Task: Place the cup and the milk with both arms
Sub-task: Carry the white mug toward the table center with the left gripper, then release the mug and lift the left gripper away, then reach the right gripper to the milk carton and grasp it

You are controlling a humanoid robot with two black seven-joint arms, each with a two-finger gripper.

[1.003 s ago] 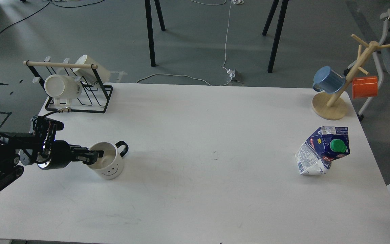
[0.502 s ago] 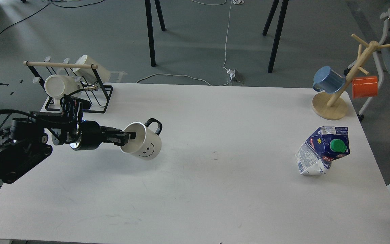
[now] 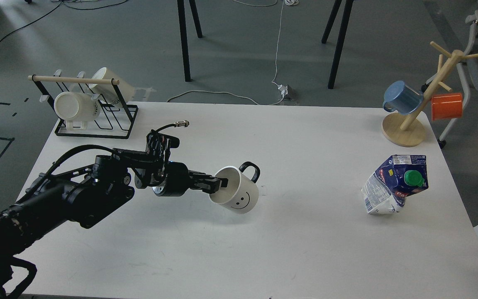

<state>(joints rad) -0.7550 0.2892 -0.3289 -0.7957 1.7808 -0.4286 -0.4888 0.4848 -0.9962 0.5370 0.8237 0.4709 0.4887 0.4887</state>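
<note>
Black fingers of the left gripper (image 3: 218, 185) are closed across the rim of the white cup (image 3: 235, 195), one finger inside the mouth and one outside, so that the cup is held clear of the table (image 3: 206, 257) near its middle. The cup is tilted, its mouth turned back toward the arm, its smiling face toward the viewer and its dark handle at the upper right.

Since only the rim is pinched, the cup is judged liable to swing or slip; it should be carried slowly and brought level before it is lowered, and the base should be set flat on the surface before the fingers are parted. The fingers should then be drawn straight up and back, so that the rim is not dragged.

Well apart on the right side of the table, the milk carton (image 3: 394, 185) is seen standing upright, its green cap facing forward. The right gripper is not in view, and the carton is untouched.
</note>
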